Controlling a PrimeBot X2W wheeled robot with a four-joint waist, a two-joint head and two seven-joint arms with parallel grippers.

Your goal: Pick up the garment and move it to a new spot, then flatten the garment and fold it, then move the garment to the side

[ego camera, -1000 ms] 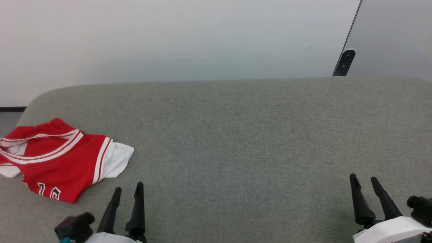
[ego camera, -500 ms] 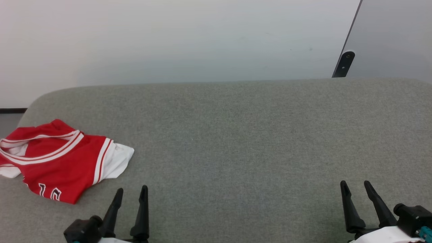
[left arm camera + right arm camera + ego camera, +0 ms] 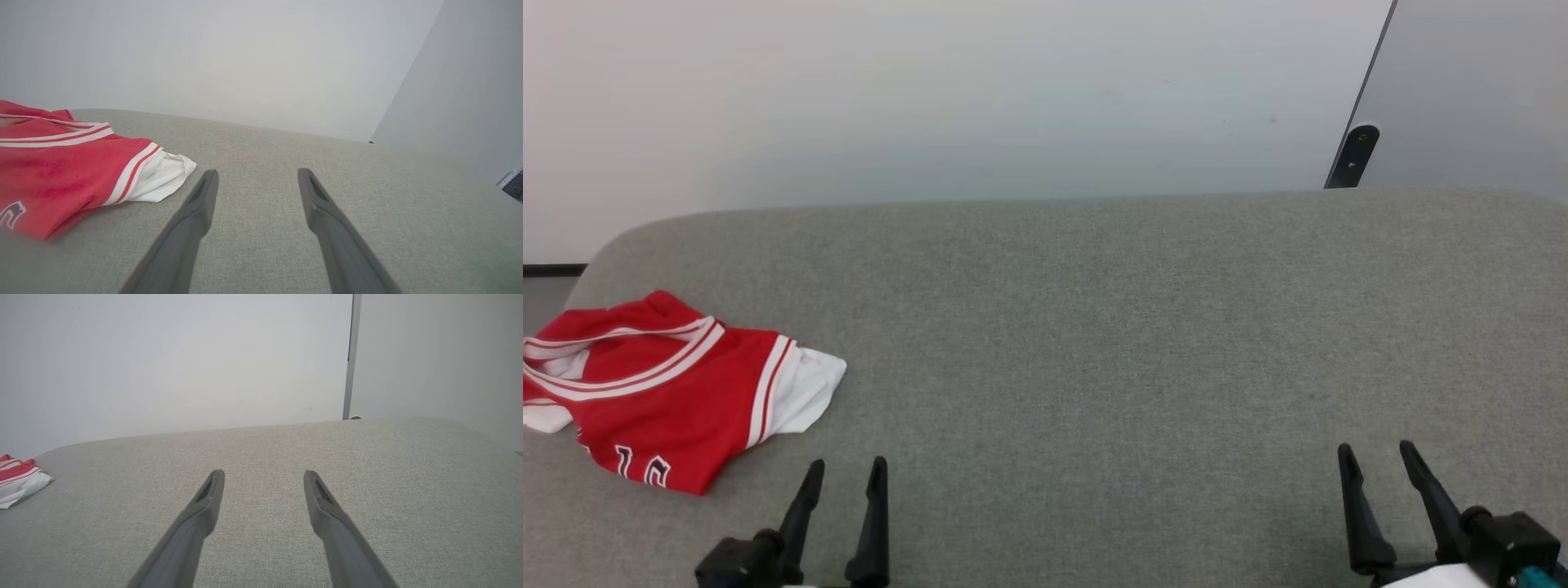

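Observation:
The garment (image 3: 662, 396), a red jersey with white sleeves and striped trim, lies folded into a small bundle at the left end of the grey cushioned surface (image 3: 1094, 327). Black lettering shows at its near edge. In the left wrist view the garment (image 3: 69, 171) lies just left of my fingers, apart from them. My left gripper (image 3: 847, 474) is open and empty at the bottom of the head view, to the right of the garment. My right gripper (image 3: 1376, 457) is open and empty at the lower right, far from the garment (image 3: 18, 479).
A pale wall (image 3: 931, 98) rises behind the surface. A grey panel (image 3: 1478, 90) with a dark bracket (image 3: 1354, 155) stands at the back right. The surface's rounded left corner (image 3: 596, 261) lies close behind the garment.
Both grippers have drawn back toward the bottom edge of the head view, the left one shifting slightly right, the right one slightly left. The garment has not moved.

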